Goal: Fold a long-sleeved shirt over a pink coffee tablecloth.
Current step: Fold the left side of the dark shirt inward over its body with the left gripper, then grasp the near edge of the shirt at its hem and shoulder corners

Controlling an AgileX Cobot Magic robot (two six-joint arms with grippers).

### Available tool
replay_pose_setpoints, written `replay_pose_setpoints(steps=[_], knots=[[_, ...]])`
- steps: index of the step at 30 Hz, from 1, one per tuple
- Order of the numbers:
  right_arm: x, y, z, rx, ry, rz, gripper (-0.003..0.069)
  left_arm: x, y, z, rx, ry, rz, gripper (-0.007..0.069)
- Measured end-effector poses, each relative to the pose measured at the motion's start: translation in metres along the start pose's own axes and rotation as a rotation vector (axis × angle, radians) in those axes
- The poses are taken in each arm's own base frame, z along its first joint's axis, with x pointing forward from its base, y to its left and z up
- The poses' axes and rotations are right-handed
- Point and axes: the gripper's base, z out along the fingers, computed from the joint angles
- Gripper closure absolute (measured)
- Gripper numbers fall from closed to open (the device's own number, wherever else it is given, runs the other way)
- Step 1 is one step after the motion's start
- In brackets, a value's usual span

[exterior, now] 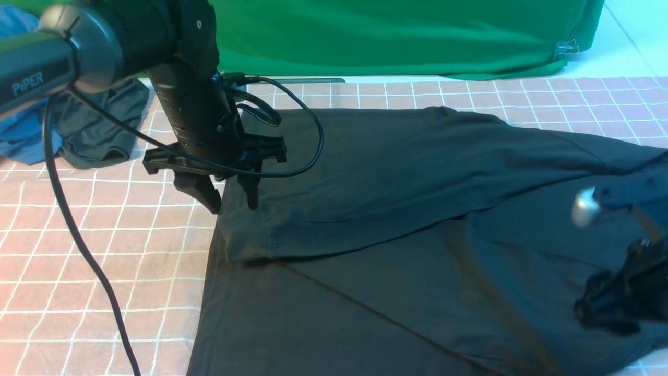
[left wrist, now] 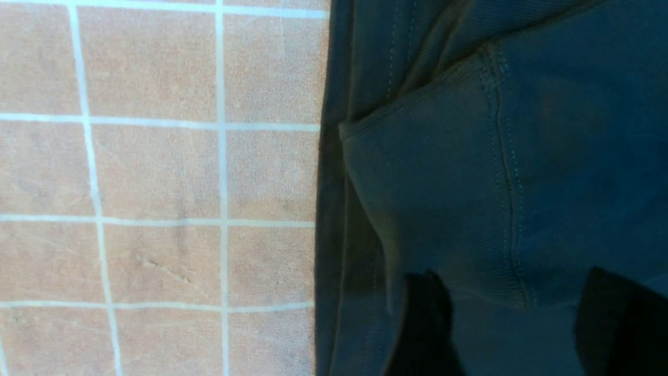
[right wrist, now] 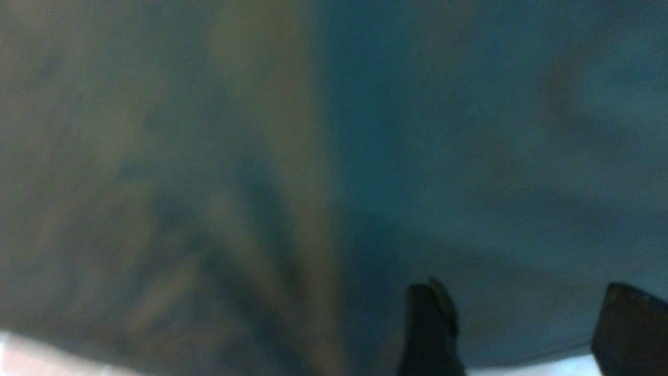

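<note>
The black long-sleeved shirt (exterior: 417, 250) lies spread on the pink coffee tablecloth (exterior: 99, 250), with one sleeve (exterior: 376, 188) folded across its body toward the left. The chest print is hidden. My left gripper (exterior: 232, 201) stands open just above the sleeve's ribbed cuff (left wrist: 443, 209), nothing between its fingers (left wrist: 425, 324). My right gripper (right wrist: 522, 329) is open low over the shirt's right side (right wrist: 469, 183), near the cloth's edge; in the front view its arm (exterior: 626, 261) is blurred at the right border.
A smaller dark plain garment (exterior: 99, 125) and a blue garment (exterior: 21, 130) lie bunched at the back left of the tablecloth. Bright green fabric (exterior: 396, 36) hangs behind the table. The left arm's black cable (exterior: 78, 235) droops over the left of the tablecloth.
</note>
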Motion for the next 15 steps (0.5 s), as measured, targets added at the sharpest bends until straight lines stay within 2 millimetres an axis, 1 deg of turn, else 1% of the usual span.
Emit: replay_pose_setpoints(steps=[2,3,5,6,7,8,9,11,13,14,15], knots=[[-0.015,-0.007,-0.012,0.036,-0.059,0.009,0.0296,0.001,-0.003,0.0,0.025,0.008,-0.008,0.0199],[-0.024,-0.012,-0.019,0.053,-0.097,0.026,0.0355,0.002,-0.005,0.0,0.036,0.012,-0.007,0.0209],[-0.037,-0.028,-0.032,0.087,-0.158,0.078,0.0487,0.004,-0.012,0.0,0.042,0.015,0.024,0.0263],[-0.047,-0.038,-0.041,0.106,-0.198,0.116,0.0557,0.007,-0.018,0.001,0.045,0.017,0.051,0.0309],[-0.051,-0.044,-0.045,0.117,-0.214,0.141,0.0578,0.008,-0.021,0.001,0.047,0.018,0.065,0.0342],[-0.059,-0.06,-0.052,0.135,-0.233,0.201,0.0606,0.012,-0.03,0.001,0.052,0.022,0.097,0.0413],[-0.065,-0.071,-0.055,0.137,-0.242,0.243,0.0614,0.015,-0.036,0.002,0.056,0.024,0.117,0.0491],[-0.076,-0.089,-0.06,0.129,-0.25,0.3,0.0617,0.019,-0.046,0.002,0.063,0.025,0.149,0.0568],[-0.086,-0.104,-0.055,0.097,-0.238,0.358,0.0609,0.018,-0.05,0.002,0.077,-0.001,0.154,0.0601],[-0.091,-0.109,-0.05,0.083,-0.227,0.372,0.0597,0.017,-0.051,0.002,0.083,-0.018,0.151,0.0608],[-0.097,-0.115,-0.04,0.07,-0.206,0.38,0.0571,0.015,-0.051,0.002,0.089,-0.039,0.142,0.0611]])
